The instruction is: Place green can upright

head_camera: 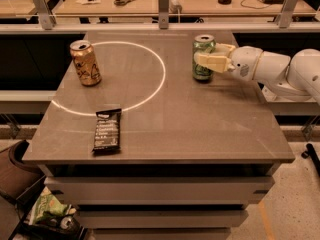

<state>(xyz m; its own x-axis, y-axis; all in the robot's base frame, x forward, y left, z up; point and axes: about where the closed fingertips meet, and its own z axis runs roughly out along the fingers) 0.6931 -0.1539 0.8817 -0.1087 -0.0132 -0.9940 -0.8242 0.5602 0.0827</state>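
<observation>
**Standing upright, green can held just outside the ring**

The green can (202, 73) stands on its base on the worktop (210, 124). Its long axis is vertical and its silver top faces up. It sits just outside the right-hand edge of the white ring (162, 74) marked on the surface.

The gripper (206, 53) reaches in from the side away from the ring, at mid-height on the can. Its jaws are clamped on the can's body, one finger (212, 61) across the front and the other behind.

A copper-gold can (85, 63) stands upright inside the ring's left part, well apart from the green one. A dark snack bar (107, 129) lies flat at the ring's near edge, its upper end touching the white line.
</observation>
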